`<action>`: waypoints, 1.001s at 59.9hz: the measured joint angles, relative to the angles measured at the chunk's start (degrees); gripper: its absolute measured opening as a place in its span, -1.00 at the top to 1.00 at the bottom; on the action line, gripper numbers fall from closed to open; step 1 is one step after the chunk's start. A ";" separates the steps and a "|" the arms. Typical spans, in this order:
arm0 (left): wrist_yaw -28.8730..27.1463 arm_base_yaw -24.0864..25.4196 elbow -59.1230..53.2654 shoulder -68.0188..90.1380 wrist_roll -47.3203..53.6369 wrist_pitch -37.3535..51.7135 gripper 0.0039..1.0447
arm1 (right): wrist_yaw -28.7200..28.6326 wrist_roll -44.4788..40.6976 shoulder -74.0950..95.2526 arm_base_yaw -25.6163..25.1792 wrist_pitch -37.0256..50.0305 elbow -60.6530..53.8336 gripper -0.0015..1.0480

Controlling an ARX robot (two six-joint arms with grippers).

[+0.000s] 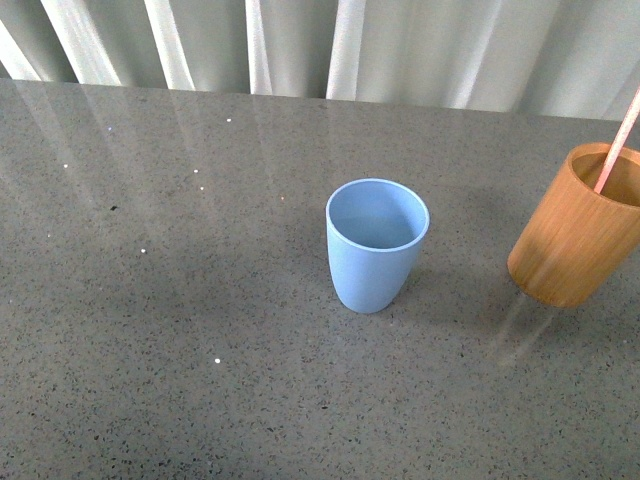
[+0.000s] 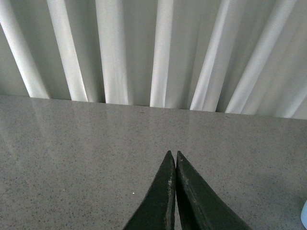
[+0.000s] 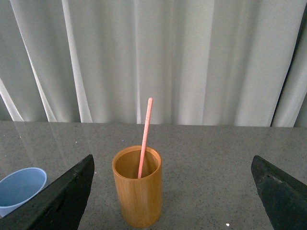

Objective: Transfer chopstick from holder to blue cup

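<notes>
Right wrist view: chopstick (image 3: 144,139) leaning in the holder (image 3: 137,196), centred ahead of spread right jaws (left jaws pressed together)

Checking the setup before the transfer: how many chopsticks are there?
1. The chopstick leans inside the holder, to the right of the blue cup, which looks empty. The holder's bottom is in plain view.

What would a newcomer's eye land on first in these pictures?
The light blue cup stands empty on the grey table. To its right, the orange-brown holder has a pink chopstick leaning out of it. The right tool is open, facing the holder; the left tool is shut.
</notes>
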 joint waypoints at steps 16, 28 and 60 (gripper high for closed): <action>-5.51 -5.60 -3.32 -7.82 -0.07 -3.61 0.94 | 0.00 0.00 0.00 0.00 0.00 0.00 -0.81; -11.52 -10.56 -3.37 -14.12 -0.07 -9.46 0.94 | -0.02 -0.02 0.02 0.00 0.00 0.00 -0.81; -14.40 -14.78 -3.37 -27.63 -0.09 -22.45 0.94 | -0.02 0.00 0.00 0.00 0.00 0.00 -0.81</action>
